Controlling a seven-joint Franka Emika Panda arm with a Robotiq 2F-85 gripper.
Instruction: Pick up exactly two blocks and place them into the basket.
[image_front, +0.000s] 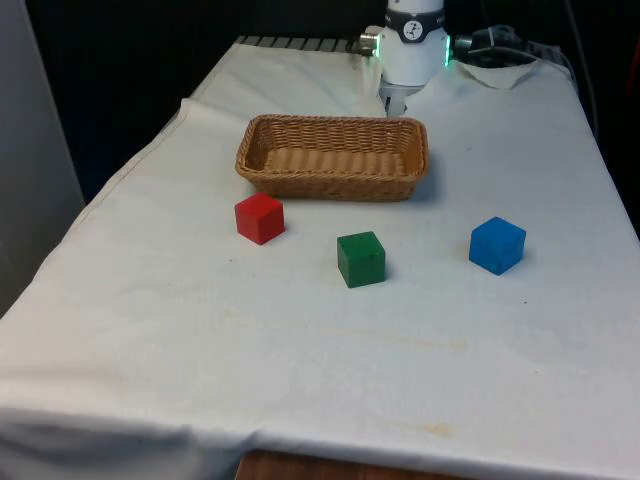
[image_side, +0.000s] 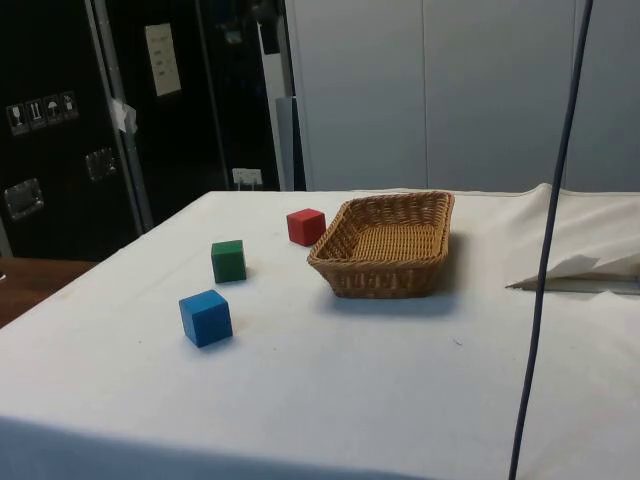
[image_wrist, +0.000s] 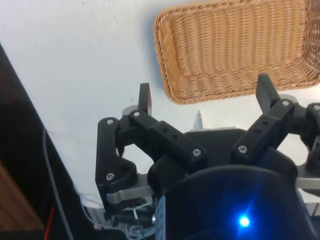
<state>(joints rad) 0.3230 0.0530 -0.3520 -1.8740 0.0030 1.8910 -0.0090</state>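
Hand (image_wrist: 205, 95) spread apart, nothing held, above basket (image_front: 262, 150) rim; 3 blocks well apart on cloth

No legible text anywhere.

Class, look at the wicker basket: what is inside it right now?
Nothing: the basket shows only its bare woven floor. The red block, green block and blue block all sit on the cloth outside it.
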